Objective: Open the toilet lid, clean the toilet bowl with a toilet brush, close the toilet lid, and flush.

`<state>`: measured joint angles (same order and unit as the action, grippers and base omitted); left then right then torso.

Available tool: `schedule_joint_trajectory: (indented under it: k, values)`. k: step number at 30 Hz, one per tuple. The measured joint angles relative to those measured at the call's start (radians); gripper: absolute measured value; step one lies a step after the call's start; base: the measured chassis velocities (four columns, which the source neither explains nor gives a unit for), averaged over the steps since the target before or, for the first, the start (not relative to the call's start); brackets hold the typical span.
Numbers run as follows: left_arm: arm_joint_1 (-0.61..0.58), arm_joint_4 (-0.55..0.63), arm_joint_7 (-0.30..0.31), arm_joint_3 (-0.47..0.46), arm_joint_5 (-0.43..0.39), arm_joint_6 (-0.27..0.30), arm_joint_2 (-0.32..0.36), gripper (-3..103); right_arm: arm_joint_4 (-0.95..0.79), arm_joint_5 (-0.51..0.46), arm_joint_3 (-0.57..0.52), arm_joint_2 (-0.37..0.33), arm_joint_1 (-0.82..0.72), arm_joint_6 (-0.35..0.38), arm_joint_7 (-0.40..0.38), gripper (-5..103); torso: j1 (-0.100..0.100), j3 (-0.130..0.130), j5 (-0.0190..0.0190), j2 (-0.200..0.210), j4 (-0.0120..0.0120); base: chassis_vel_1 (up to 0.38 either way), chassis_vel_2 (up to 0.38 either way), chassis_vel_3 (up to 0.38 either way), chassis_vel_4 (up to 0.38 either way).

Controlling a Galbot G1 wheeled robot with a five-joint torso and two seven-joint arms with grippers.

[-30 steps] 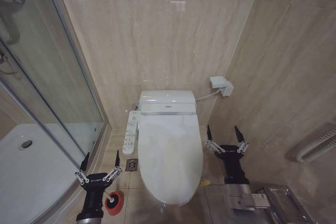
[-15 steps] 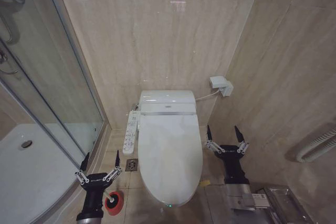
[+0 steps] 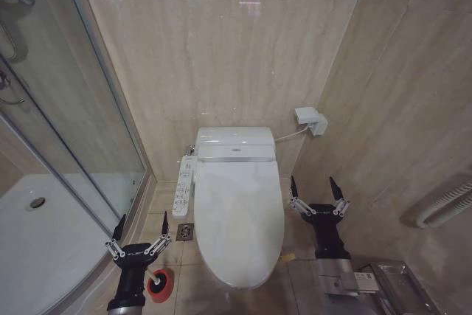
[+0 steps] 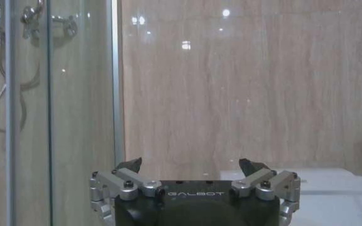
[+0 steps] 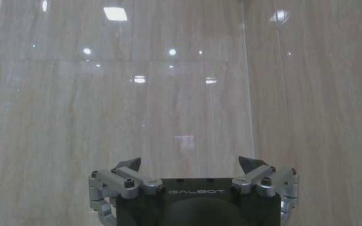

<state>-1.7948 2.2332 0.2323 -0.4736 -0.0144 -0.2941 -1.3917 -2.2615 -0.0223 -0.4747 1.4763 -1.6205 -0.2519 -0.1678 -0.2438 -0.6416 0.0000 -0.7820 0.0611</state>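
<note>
The toilet lid (image 3: pixel 237 219) lay flat and closed over the toilet bowl (image 3: pixel 221 274), centre of the head view. Left claw (image 3: pixel 140 235) hung released at 7 o'clock of the lid, just above the red holder cup (image 3: pixel 160 284); the brush itself couldn't be made out. Right claw (image 3: pixel 317 195) was released too, at 3 o'clock, near the wall (image 3: pixel 398 130). Risks: glossy lid edge could slip off the fingers; a left reach might knock the cup over; right arm had little room beside the wall.

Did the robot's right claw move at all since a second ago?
No. The right gripper sits at the same spot beside the toilet lid, fingers open.
</note>
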Motion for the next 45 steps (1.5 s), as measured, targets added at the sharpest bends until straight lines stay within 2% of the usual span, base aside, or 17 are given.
schedule_joint_trajectory:
  k: [1,4,5,7,8,11,12,17,21,26,28,29,30,34,35,37,45]
  values:
    - [0.0,0.0,0.0,0.0,0.0,0.0,0.0,100,0.0,0.0,0.0,0.0,0.0,0.0,0.0,100,0.0,0.0,0.0,0.0,0.0,0.0,0.0,0.0,0.0]
    - [0.067,-0.056,-0.071,-0.05,-0.1,0.056,0.027,100,0.0,0.0,0.0,0.0,0.0,0.0,0.0,100,0.0,0.0,-0.0002,0.0,0.0002,0.0,0.0,0.0,0.0]
    - [0.067,-0.056,-0.071,-0.05,-0.1,0.056,0.027,100,0.0,0.0,0.0,0.0,0.0,0.0,0.0,100,0.0,0.0,-0.0002,0.0,0.0002,0.0,0.0,0.0,0.0]
    - [0.125,-0.105,-0.131,-0.093,-0.186,0.104,0.05,100,0.0,0.0,0.0,0.0,0.0,0.0,0.0,100,0.0,0.0,-0.0004,0.0,0.0003,0.0,0.0,0.0,0.0]
    - [0.125,-0.105,-0.131,-0.093,-0.186,0.104,0.05,100,0.0,0.0,0.0,0.0,0.0,0.0,0.0,100,0.0,0.0,-0.0004,0.0,0.0003,0.0,0.0,0.0,0.0]
    - [0.199,-0.168,-0.211,-0.149,-0.298,0.166,0.081,100,0.0,0.0,0.0,0.0,0.0,0.0,0.0,100,0.0,0.0,-0.0003,0.0,0.0003,0.0,0.0,0.0,0.0]
    - [0.199,-0.168,-0.211,-0.149,-0.298,0.166,0.081,100,0.0,0.0,0.0,0.0,0.0,0.0,0.0,100,0.0,0.0,-0.0003,0.0,0.0003,0.0,0.0,0.0,0.0]
    - [0.308,-0.26,-0.325,-0.23,-0.459,0.257,0.124,100,0.0,0.0,0.0,0.0,0.0,0.0,0.0,100,0.0,0.0,-0.0003,0.0,0.0004,0.0,0.0,0.0,0.0]
    - [0.326,-0.276,-0.346,-0.244,-0.488,0.273,0.132,100,0.0,0.0,0.0,0.0,0.0,0.0,0.0,100,0.0,0.0,-0.0003,0.0,0.0002,0.0,0.0,0.0,0.0]
    - [0.327,-0.273,-0.347,-0.244,-0.49,0.269,0.135,100,0.0,0.0,0.0,0.0,0.0,0.0,0.0,100,0.0,0.0,-0.0004,0.0,0.0002,0.0,0.0,0.0,0.0]
    - [0.318,-0.211,-0.336,-0.235,-0.472,0.199,0.149,100,0.0,0.0,0.0,0.0,0.0,0.0,0.0,100,0.0,0.0,-0.0006,0.0,0.0,0.0,0.0,0.0,0.0]
    - [0.318,-0.211,-0.336,-0.235,-0.472,0.199,0.149,100,0.0,0.0,0.0,0.0,0.0,0.0,0.0,100,0.0,0.0,-0.0006,0.0,0.0,0.0,0.0,0.0,0.0]
    - [0.315,-0.174,-0.329,-0.23,-0.46,0.158,0.157,100,0.0,0.0,0.0,0.0,0.0,0.0,0.0,100,0.0,0.0,0.0013,0.0,0.0006,0.0,0.0,0.0,0.0]
    - [0.309,-0.156,-0.324,-0.224,-0.452,0.129,0.161,100,0.0,0.0,0.0,0.0,0.0,0.0,0.0,100,0.0,0.0,-0.0006,0.0,0.0005,0.0,0.0,0.0,0.0]
    - [0.32,-0.156,-0.348,-0.212,-0.468,0.097,0.158,100,0.0,0.0,0.0,0.0,0.0,0.0,0.0,100,0.0,0.0,0.0003,0.0,-0.0005,0.0,0.0,0.0,0.0]
    - [0.335,-0.157,-0.37,-0.203,-0.483,0.071,0.157,100,0.0,0.0,0.0,0.0,0.0,0.0,0.0,100,0.0,0.0,-0.0006,0.0,0.0005,0.0,0.0,0.0,0.0]
    - [0.322,-0.207,-0.357,-0.226,-0.488,0.04,0.159,97,0.0,0.0,0.0,0.0,0.0,0.0,0.0,100,0.0,0.0,-0.0002,0.0,0.0001,0.0,0.0,0.0,0.0]
